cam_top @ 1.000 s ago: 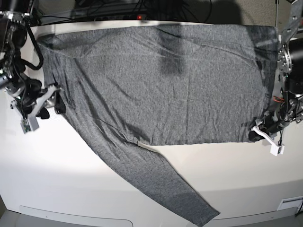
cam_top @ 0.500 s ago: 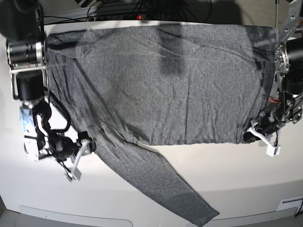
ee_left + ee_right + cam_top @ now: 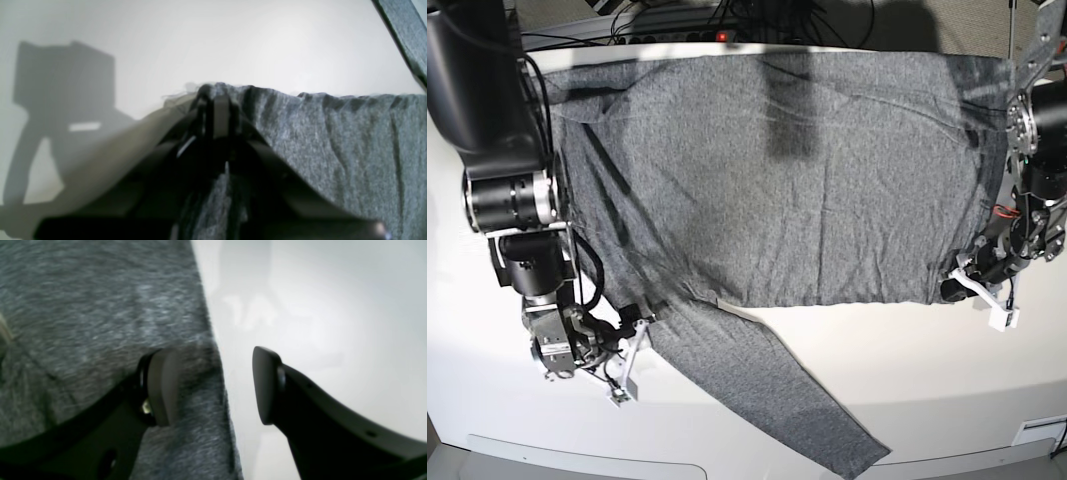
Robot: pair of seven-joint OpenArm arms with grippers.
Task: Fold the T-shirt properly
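The right gripper (image 3: pixel 213 386) has swung down to the sleeve's edge, its fingers (image 3: pixel 160 386) spread astride it. The left gripper (image 3: pixel 215 113) still pinches the hem corner of the T-shirt (image 3: pixel 777 180), which lies flat on the counter (image 3: pixel 827 380). A sleeve grasp looks imminent.

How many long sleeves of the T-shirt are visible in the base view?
1. One sleeve of the T-shirt runs diagonally toward the table's front edge, beside the right gripper. The other sleeve may be hidden under the body or the arm.
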